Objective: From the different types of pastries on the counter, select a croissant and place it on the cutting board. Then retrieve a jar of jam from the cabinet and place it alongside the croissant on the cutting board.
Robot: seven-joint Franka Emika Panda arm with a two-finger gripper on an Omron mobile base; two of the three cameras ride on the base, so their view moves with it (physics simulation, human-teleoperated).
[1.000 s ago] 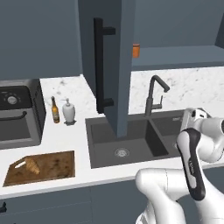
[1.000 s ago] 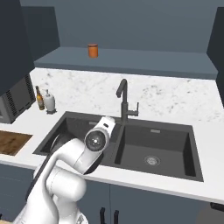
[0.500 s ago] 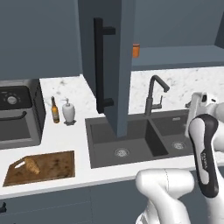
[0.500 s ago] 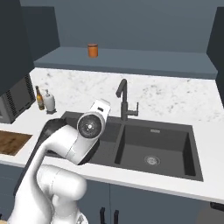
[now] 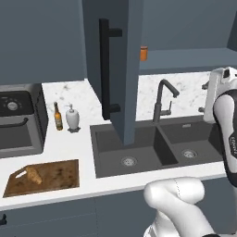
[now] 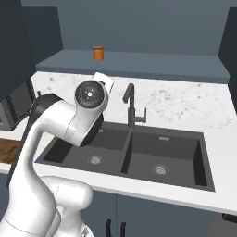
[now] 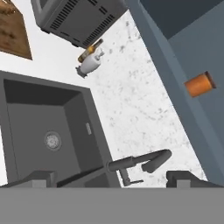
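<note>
The gripper (image 7: 112,177) is nearest, its two dark fingertips (image 7: 41,178) spread wide at the foot of the hand view with nothing between them, poised above the double sink (image 5: 157,148) and the black faucet (image 7: 142,162). In the left base view the cutting board (image 5: 44,177) lies at about eight o'clock on the counter's front edge, and the croissant (image 5: 33,174) already rests on its left part, so the pastry step looks done. Further back at about ten o'clock a brown bottle (image 5: 58,116) and a white soap dispenser (image 5: 72,118) stand just beside each other, next to the dark toaster oven (image 5: 18,120). Farthest, behind the open cabinet door (image 5: 115,69), the orange jar of jam (image 6: 97,53) stands upright and alone on the cabinet shelf (image 6: 152,62), at about eleven o'clock in the right base view. It is probably rigid, smooth glass, moderately heavy and breakable; a level pinch across its mid-body, below any lid, seems safest against slipping.
</note>
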